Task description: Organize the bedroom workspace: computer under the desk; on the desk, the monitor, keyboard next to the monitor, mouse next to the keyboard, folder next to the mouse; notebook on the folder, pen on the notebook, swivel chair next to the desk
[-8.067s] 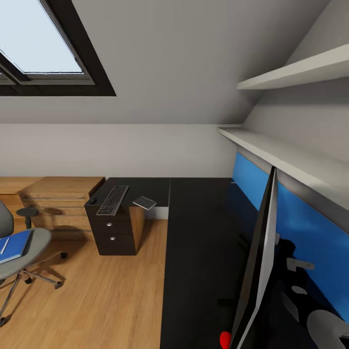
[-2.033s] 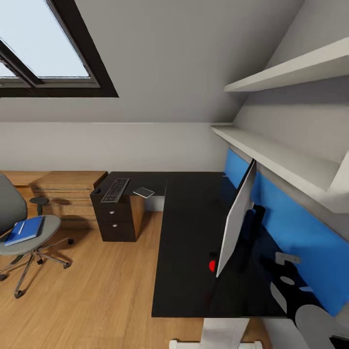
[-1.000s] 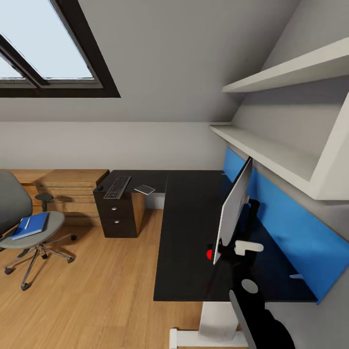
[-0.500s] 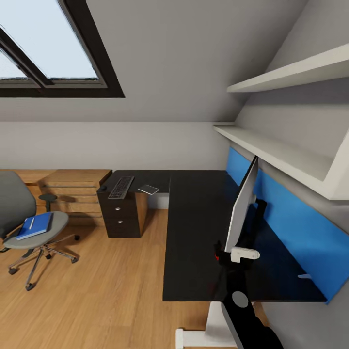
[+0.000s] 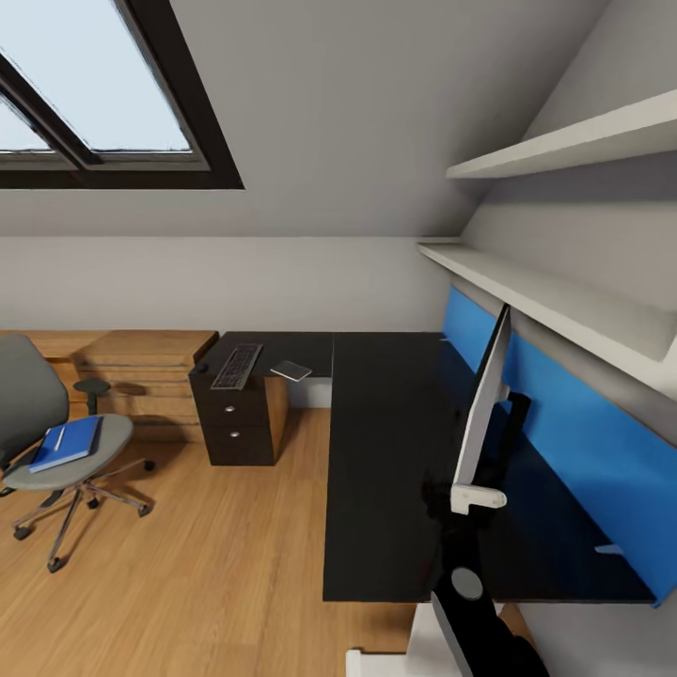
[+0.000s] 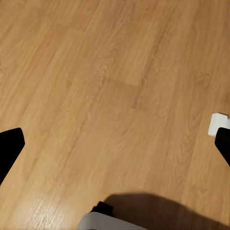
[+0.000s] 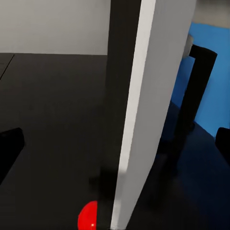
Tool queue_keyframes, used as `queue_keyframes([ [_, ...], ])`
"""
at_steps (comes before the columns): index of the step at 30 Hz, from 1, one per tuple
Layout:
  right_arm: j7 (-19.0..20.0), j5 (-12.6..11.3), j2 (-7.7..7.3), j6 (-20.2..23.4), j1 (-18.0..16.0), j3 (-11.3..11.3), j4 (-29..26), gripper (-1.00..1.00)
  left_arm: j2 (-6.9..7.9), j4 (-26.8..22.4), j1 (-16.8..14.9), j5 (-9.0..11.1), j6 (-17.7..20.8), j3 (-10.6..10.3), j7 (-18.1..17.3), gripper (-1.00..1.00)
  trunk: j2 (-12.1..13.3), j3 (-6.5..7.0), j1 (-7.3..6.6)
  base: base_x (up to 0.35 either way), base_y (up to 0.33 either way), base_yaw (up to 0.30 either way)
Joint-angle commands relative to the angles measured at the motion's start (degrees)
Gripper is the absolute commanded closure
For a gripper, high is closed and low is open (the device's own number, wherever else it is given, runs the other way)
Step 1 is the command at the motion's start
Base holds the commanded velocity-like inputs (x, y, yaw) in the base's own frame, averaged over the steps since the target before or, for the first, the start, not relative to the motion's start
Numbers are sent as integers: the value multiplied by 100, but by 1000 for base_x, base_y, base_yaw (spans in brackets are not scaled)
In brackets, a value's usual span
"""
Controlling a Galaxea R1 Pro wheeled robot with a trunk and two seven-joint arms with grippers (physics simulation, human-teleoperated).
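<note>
The monitor (image 5: 483, 404) stands edge-on on the black desk (image 5: 385, 451), its white back toward the blue wall panel. My right gripper (image 5: 475, 496) is open at its near lower corner. In the right wrist view the monitor's edge (image 7: 139, 105) and red light sit between the spread fingertips (image 7: 9, 148) of that gripper (image 7: 115, 148). The keyboard (image 5: 237, 365), a flat grey notebook (image 5: 291, 370) and a small dark mouse (image 5: 200, 368) lie on the far desk wing. The blue folder (image 5: 66, 442) with the white pen (image 5: 58, 436) rests on the swivel chair (image 5: 103, 434). My left gripper (image 6: 115, 146) hangs open over the floor. The computer is out of view.
A light-wood chest (image 5: 132, 367) stands left of the black drawer unit (image 5: 235, 423). Two wall shelves (image 5: 545, 291) overhang the desk's right side. The wooden floor (image 5: 188, 545) lies between chair and desk. The desk's white foot (image 6: 218, 123) is near my left gripper.
The whole head view has shifted, so the camera moved. Over the last second my right arm stayed in view and its gripper now sits at the monitor's near lower corner.
</note>
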Motion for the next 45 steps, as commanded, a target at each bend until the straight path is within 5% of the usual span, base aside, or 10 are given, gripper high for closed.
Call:
queue_keyframes([
  [1, -30, 39, 0, 6, -5, -39, 41, -100, 6, -5, -3, 61, -41, -20, 29, -100, -12, -11, 4, 39, 1, 0],
  [27, -17, 37, -28, 27, -10, -463, 311, -100, 1, -5, -3, 63, -46, -21, 32, -100, -12, -11, 4, 85, -25, 0],
  [45, -17, 37, -28, 28, -12, -484, 336, -100, -4, -5, -3, 66, -37, -24, 32, -100, -12, -11, 4, -52, -192, 0],
])
